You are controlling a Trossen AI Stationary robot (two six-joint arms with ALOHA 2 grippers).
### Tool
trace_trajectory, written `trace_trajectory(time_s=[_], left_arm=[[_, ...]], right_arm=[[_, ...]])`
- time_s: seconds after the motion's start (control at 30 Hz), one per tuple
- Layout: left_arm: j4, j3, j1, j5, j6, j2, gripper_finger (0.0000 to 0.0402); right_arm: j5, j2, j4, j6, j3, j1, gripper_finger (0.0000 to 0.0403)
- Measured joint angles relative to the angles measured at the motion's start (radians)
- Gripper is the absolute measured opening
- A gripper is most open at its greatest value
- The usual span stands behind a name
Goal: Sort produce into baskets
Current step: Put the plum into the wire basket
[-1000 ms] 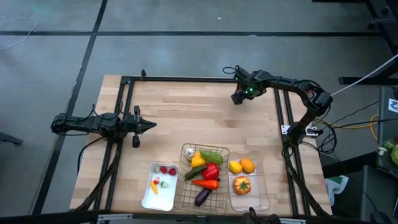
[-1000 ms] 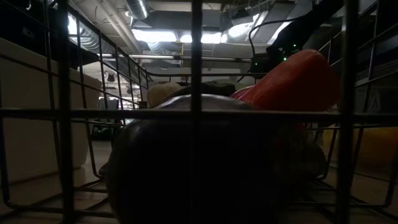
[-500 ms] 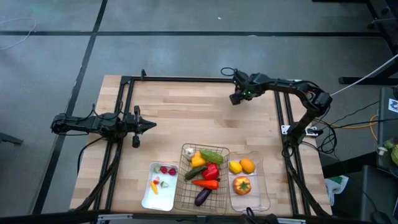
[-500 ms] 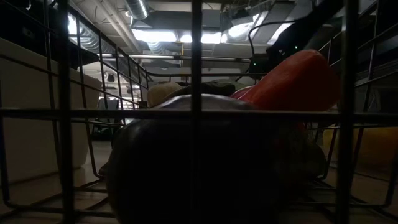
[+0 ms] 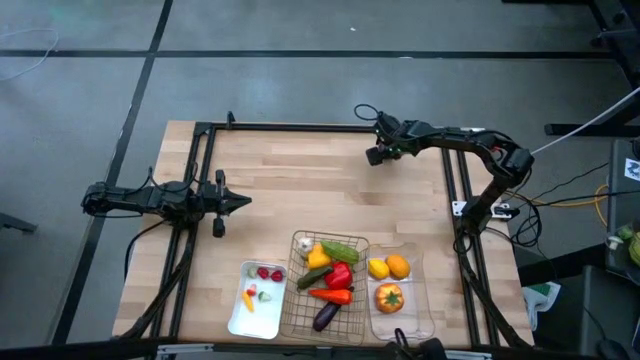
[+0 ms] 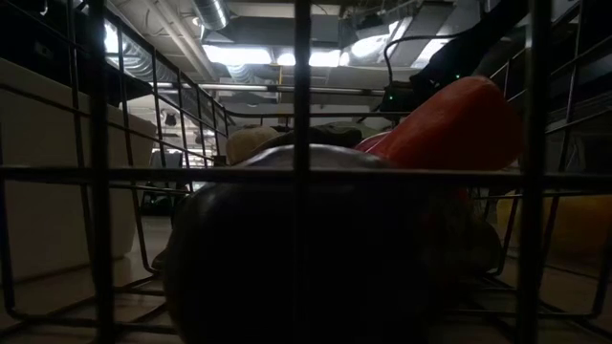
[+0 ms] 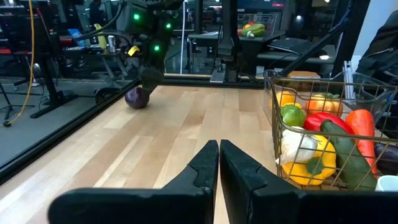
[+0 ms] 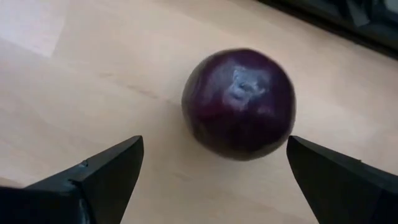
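Note:
A round dark purple piece of produce [image 8: 238, 104] rests on the bare wood near the table's far right; it also shows in the left wrist view [image 7: 137, 98]. My right gripper [image 8: 212, 149] hangs open just above it, pointing steeply down, one finger to each side and apart from it [image 5: 375, 156]. My left gripper [image 5: 245, 201] waits shut and level at the table's left. Along the near edge stand the baskets: a white tray [image 5: 240, 312], a wire basket [image 5: 296, 262] and a clear bin [image 5: 426, 300], each holding produce.
A black frame rail [image 5: 300, 127] runs along the far edge and down both sides. The wire basket's produce [image 6: 440, 124] fills the low view. Bare wood [image 5: 300, 180] lies between the arms and the baskets.
My right gripper has tipped further downward over the purple piece and shifted slightly toward the table's left, still open. The purple piece has stayed in place.

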Motion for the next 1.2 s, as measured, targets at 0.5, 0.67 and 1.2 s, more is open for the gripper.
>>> trace_trajectory(time_s=[0.5,0.67,1.2], left_arm=[[0.000,0.000,0.000,0.000,0.000,0.000,0.0013],[0.000,0.000,0.000,0.000,0.000,0.000,0.0013],[0.000,0.000,0.000,0.000,0.000,0.000,0.0013]], right_arm=[[-0.012,0.003,0.046,0.000,0.000,-0.075,0.0392],[-0.030,0.056,0.088,0.000,0.000,-0.071,0.0392],[0.029,0.064,0.094,0.026,0.002,-0.059,0.0392]])
